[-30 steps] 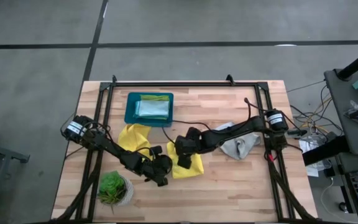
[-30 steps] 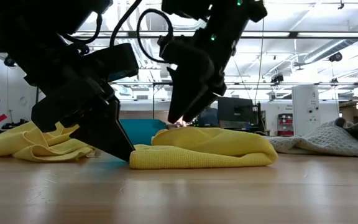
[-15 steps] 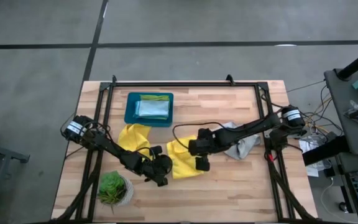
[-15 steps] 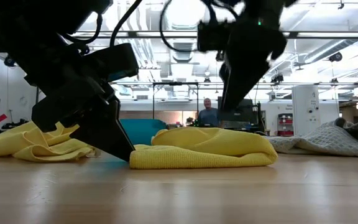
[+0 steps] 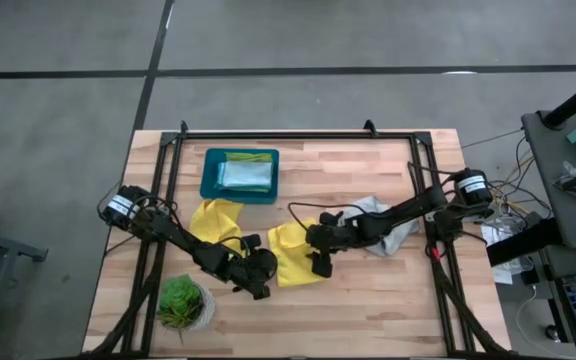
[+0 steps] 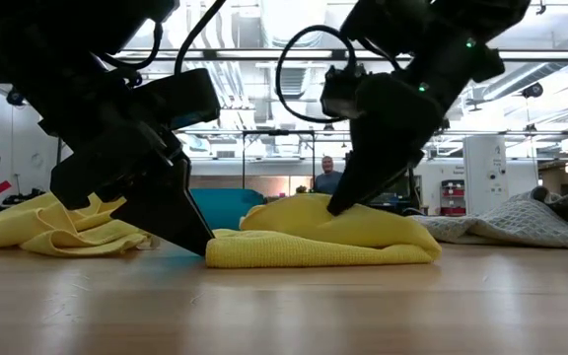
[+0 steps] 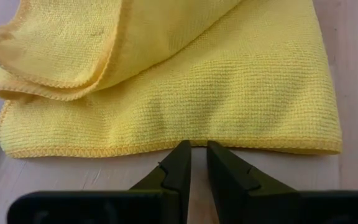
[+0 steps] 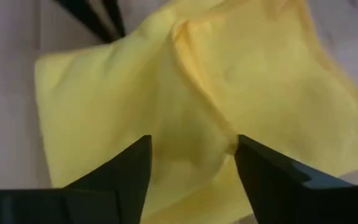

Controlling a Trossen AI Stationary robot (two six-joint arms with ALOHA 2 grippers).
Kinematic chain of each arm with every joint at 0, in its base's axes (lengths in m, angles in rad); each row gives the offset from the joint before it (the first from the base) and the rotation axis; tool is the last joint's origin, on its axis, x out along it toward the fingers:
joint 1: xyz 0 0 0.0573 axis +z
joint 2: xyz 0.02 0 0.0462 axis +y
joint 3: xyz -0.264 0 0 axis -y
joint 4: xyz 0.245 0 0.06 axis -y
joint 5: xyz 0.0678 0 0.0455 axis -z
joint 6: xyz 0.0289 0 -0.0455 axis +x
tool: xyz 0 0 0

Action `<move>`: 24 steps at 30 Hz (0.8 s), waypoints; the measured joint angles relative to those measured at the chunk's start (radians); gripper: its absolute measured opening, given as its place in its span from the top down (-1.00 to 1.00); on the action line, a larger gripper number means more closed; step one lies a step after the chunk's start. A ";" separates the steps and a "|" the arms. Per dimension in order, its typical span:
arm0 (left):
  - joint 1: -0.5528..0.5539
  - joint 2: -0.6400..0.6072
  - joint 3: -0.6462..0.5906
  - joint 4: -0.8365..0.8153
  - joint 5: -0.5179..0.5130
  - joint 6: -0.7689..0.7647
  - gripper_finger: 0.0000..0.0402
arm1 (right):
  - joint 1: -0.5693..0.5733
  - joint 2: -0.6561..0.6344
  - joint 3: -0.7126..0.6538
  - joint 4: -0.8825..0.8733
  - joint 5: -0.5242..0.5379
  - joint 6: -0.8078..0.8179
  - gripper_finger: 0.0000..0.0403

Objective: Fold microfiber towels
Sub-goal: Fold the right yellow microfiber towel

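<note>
A folded yellow microfiber towel [image 5: 293, 255] lies flat on the wooden table near its middle. My left gripper [image 7: 194, 149] is shut, with its tips at the towel's hemmed edge. My right gripper [image 8: 191, 162] is open and set on the towel's top near its right end; a raised ridge of cloth [image 8: 194, 124] sits between its fingers. A second yellow towel [image 5: 215, 218] lies crumpled to the left. A pale grey towel [image 5: 383, 228] lies bunched to the right, partly under my right arm. My left gripper has its shut fingertips [image 7: 180, 155] against the middle of the towel's hemmed edge [image 7: 166, 148], slanting down from the table's left. Whether they pin the hem or only stand against it, I cannot tell. My right gripper rests its open fingertips [image 8: 135, 163] on the folded towel's upper layer [image 6: 335, 209], slanting down from the table's right. The cloth bulges up between the two fingers while the towel stays on the table.
A teal tray [image 5: 208, 180] with folded light blue and lime green towels stands at the back, left of centre. A small potted plant [image 5: 182, 300] stands at the near left. A black frame [image 5: 298, 135] rims the table. Bare wood lies along the near edge.
My right gripper has shifted a little toward the table's right edge and come down onto the towel's top near its right end. The towel has kept its place and its shape.
</note>
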 joint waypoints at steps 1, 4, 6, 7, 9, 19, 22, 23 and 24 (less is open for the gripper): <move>0.000 0.000 0.000 0.000 0.000 0.000 0.81 | 0.001 0.000 0.000 0.013 0.001 0.003 0.00; 0.000 0.000 0.000 0.000 0.000 0.000 0.81 | 0.008 0.000 0.001 0.042 0.002 0.007 0.20; 0.000 0.000 0.000 0.000 0.000 0.000 0.81 | 0.015 0.000 0.010 0.050 -0.001 0.020 0.36; 0.000 0.000 0.000 0.000 0.000 0.000 0.81 | 0.019 0.000 0.015 0.050 -0.003 0.022 0.44; 0.000 0.000 0.000 0.000 0.000 0.000 0.81 | 0.028 0.000 0.025 0.061 -0.002 0.022 0.61; 0.000 0.000 0.000 0.000 0.000 0.000 0.81 | 0.081 0.071 0.079 0.147 -0.001 0.022 0.95; 0.000 0.000 0.000 0.000 0.000 0.000 0.81 | 0.095 0.114 0.117 0.156 -0.004 0.013 0.96; 0.000 0.000 0.000 0.000 0.000 0.000 0.81 | 0.098 0.126 0.133 0.157 -0.016 0.005 0.96; 0.000 0.000 0.000 0.000 0.000 0.000 0.81 | 0.101 0.139 0.148 0.158 -0.030 -0.005 0.96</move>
